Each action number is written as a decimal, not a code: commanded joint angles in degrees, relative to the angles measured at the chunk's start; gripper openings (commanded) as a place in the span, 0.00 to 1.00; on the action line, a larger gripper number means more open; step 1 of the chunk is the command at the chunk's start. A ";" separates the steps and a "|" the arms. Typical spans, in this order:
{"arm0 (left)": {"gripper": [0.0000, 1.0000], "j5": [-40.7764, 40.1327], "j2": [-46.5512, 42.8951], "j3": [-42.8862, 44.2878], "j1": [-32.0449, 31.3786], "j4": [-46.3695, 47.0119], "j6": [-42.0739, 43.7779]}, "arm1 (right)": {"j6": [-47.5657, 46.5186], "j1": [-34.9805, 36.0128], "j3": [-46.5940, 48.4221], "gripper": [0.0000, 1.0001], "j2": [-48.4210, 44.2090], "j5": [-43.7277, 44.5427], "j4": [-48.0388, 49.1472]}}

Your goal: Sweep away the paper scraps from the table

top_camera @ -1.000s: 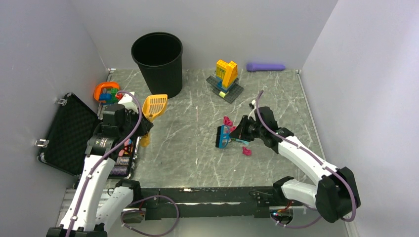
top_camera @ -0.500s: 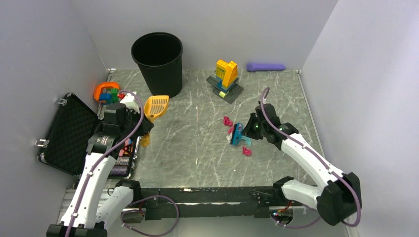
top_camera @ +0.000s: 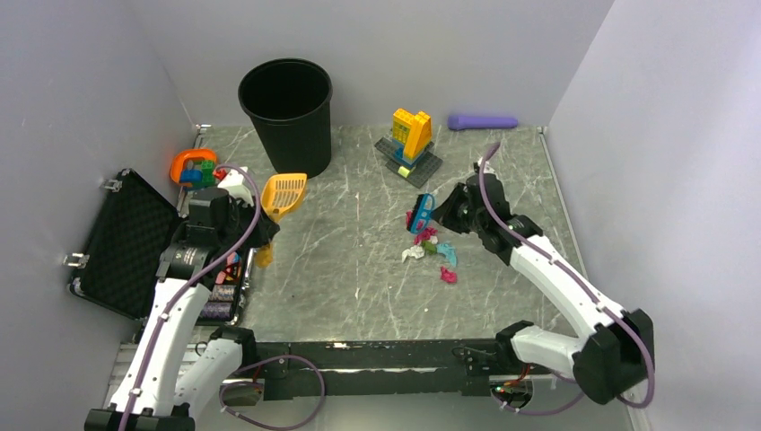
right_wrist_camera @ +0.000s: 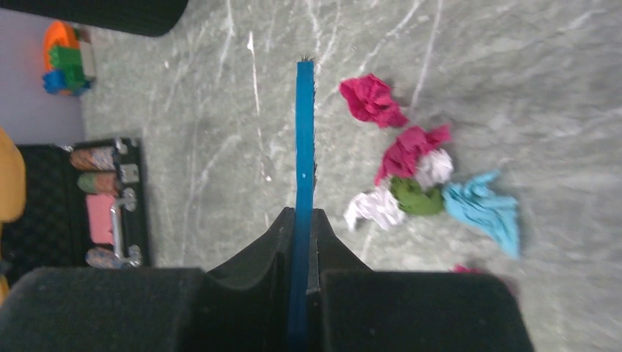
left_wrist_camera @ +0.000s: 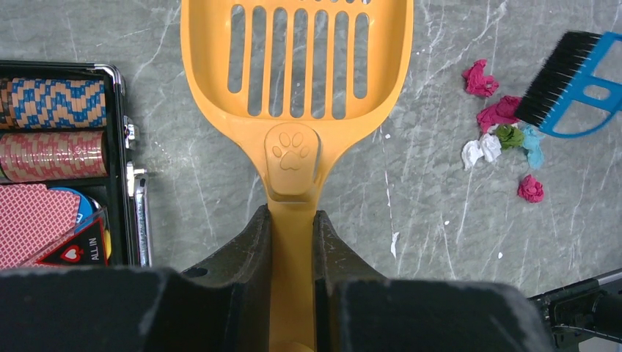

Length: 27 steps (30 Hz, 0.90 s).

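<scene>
Scraps: loose cluster on table, just right of the right jaws' tips. Stray magenta wad sits apart from it, back toward the arm bases.
Brush: sticks straight out ahead of the right jaws, edge-on to the wrist camera. Bristles are beside the cluster; can't tell if they touch the table.
Right gripper: clamped fully down on the thin brush handle.
Left gripper: narrow gap, pinching the scoop by its handle. Pan is ahead of the jaws, scraps far off to their right.
Risk, direction: brush looks to be on the scoop side of the pile, so a stroke from here likely pushes wads away from the pan.
Risk, scatter: light wads, so a fast stroke could fling them.
Risk, miss: stray wad lies off the cluster line and is easily left behind.
Risk, grip: flat handle may twist in the jaws under bristle load.
</scene>
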 commanded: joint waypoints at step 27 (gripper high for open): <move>0.00 6.84 4.50 -0.73 -2.05 3.09 0.61 | 19.44 -4.05 8.48 0.00 3.41 14.70 -16.56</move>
